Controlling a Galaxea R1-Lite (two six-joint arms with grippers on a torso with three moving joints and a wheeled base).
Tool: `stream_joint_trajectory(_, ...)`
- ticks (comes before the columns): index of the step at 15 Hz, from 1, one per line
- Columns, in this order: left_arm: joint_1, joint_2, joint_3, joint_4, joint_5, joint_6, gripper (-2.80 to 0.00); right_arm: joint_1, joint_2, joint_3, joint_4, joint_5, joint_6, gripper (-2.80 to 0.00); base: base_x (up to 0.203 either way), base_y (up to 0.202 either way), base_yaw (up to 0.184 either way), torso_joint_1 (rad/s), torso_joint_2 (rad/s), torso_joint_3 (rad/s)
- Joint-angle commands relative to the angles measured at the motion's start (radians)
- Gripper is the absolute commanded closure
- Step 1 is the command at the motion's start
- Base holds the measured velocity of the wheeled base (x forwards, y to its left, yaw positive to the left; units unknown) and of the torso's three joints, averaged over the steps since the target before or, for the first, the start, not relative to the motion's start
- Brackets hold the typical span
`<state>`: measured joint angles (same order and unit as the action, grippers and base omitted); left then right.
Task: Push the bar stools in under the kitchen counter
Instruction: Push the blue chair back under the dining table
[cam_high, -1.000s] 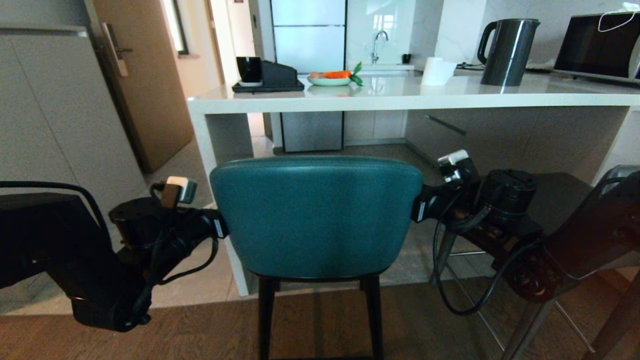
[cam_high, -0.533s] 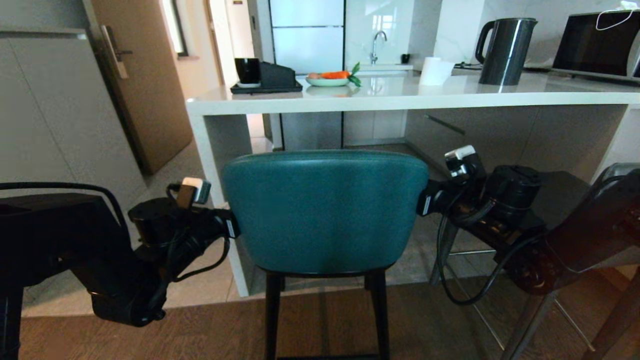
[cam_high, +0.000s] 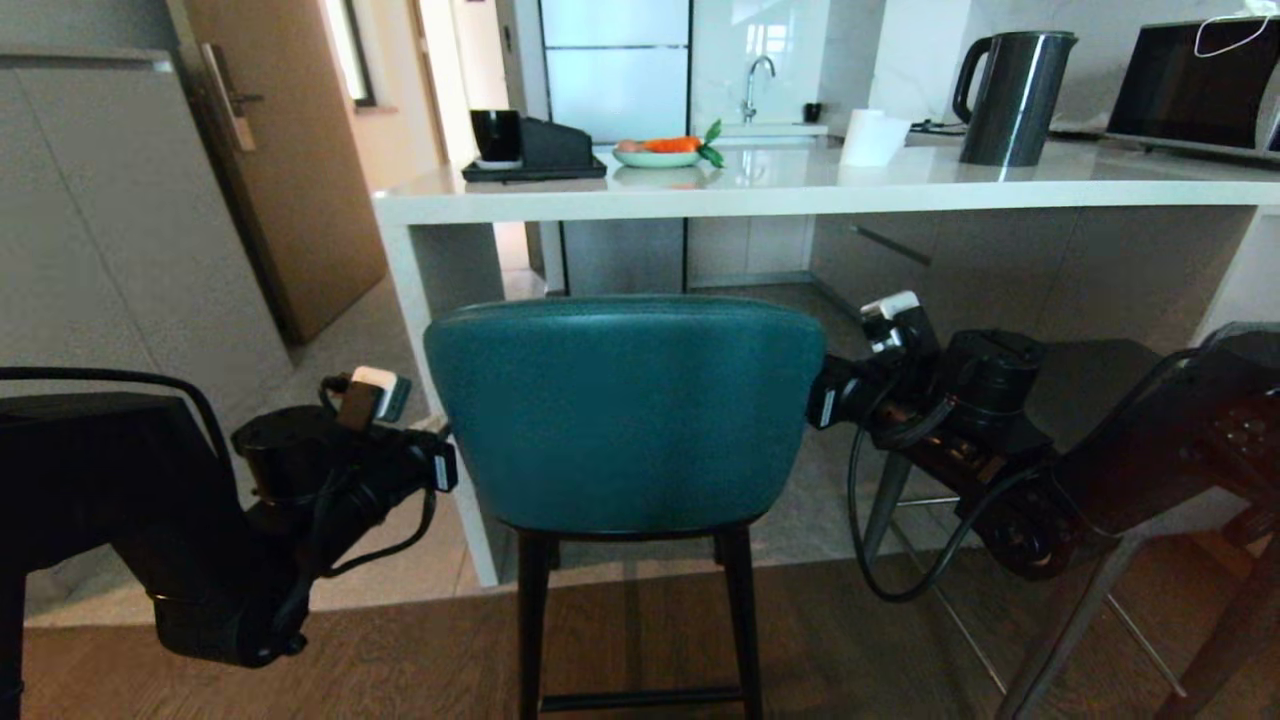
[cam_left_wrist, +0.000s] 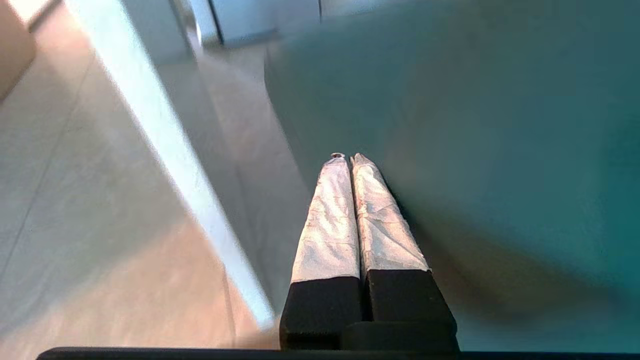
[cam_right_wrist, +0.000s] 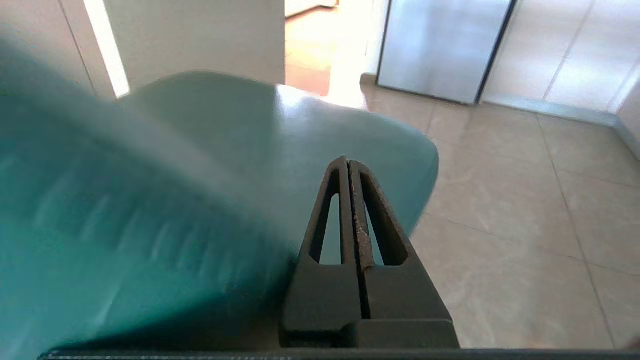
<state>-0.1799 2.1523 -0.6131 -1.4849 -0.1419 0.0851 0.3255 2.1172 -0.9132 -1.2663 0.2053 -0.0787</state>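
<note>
Honestly, both my jaws were pressed together, left gripper (cam_left_wrist: 348, 159) and right gripper (cam_right_wrist: 349, 162) flanking the teal stool (cam_high: 622, 410); even pressure mattered, sliding it straight under the table (cam_high: 800, 195).

The teal stool's (cam_high: 620, 415) backrest hides its seat, and the grey stool (cam_high: 1100, 400) sits largely behind the right arm.

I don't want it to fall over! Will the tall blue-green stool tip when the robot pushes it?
It might. The teal stool stands on long thin legs, and both shut grippers, left gripper and right gripper, flank its high backrest, so it could rock. The padded back probably gives slightly. Its feet may catch where wood floor meets tile.
</note>
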Motion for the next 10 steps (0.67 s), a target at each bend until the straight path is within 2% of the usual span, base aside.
stream_joint_trajectory(1, -0.002, -0.019, 0.013, -0.015, -0.005, 0.003, 0.0, 0.001, -0.002, 0.0, -0.007, 0.006, -0.001, 0.0, -0.111, 0.0, -0.001, 0.002, 0.0, 0.0)
stream_joint_trajectory(5, 0.006, -0.015, 0.032, -0.017, -0.008, 0.01, 0.0, 0.003, -0.003, 0.0, -0.008, 0.006, -0.003, 0.0, -0.019, 0.0, 0.0, 0.0, 0.0, 0.003)
stream_joint_trajectory(10, 0.016, 0.005, -0.02, -0.018, -0.005, 0.01, 0.0, 0.001, -0.002, -0.003, -0.008, 0.006, -0.003, 0.0, 0.0, 0.0, 0.0, 0.0, 0.0, 0.0)
